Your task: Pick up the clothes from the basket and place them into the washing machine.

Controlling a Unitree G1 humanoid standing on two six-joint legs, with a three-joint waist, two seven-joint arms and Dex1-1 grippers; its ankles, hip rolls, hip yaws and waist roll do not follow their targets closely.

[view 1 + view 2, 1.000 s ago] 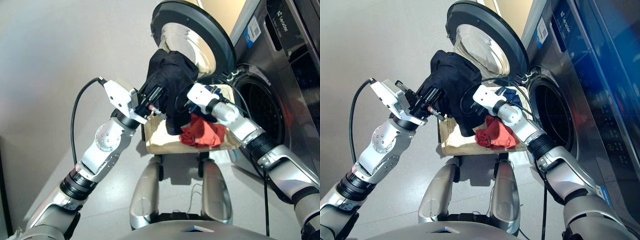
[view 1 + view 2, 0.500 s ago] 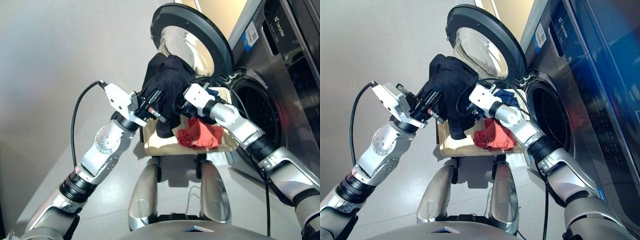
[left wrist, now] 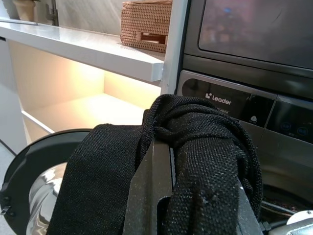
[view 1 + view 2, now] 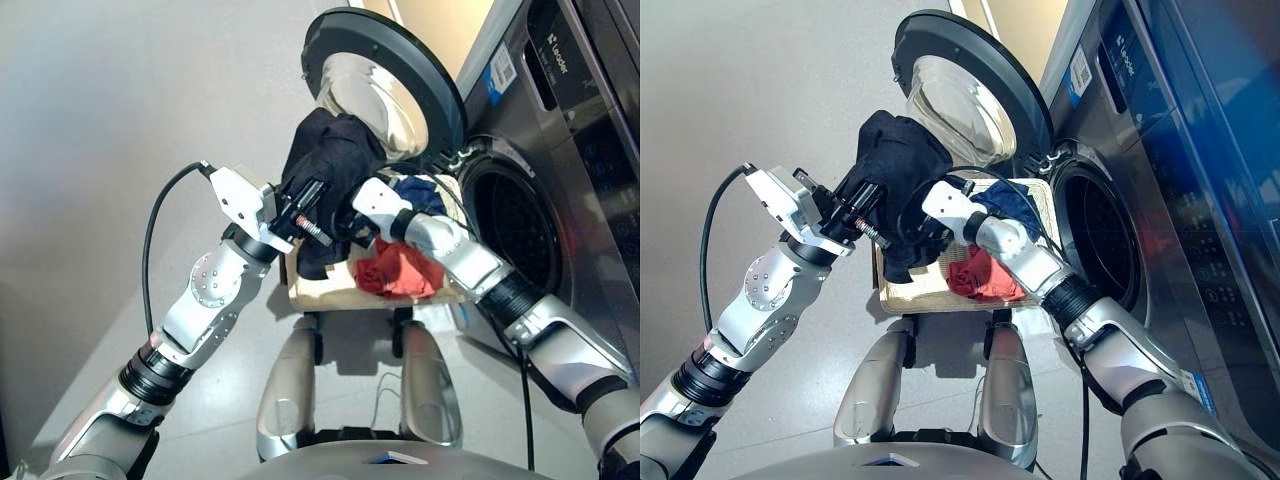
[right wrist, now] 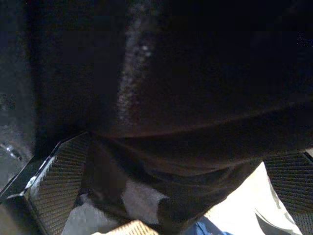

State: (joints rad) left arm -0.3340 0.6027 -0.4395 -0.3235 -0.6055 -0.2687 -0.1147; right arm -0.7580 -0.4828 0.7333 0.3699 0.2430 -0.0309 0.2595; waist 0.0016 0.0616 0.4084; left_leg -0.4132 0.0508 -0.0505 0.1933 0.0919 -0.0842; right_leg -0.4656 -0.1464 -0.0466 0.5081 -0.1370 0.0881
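Centrally, the black garment (image 4: pixel 335 165) is clamped by the left gripper (image 4: pixel 312 195) above the basket (image 4: pixel 330 290); the right gripper (image 5: pixel 161 196) is spread open against its hanging cloth.

— What sits beyond the left arm's fingers?
— A brown wicker basket (image 3: pixel 146 25) rests on a white shelf (image 3: pixel 83 48), with a lit cream recess (image 3: pixel 73 93) beneath.

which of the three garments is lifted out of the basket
The black fabric garment, draped over the left gripper. The coral red garment and navy blue garment lie in the cream wicker basket.
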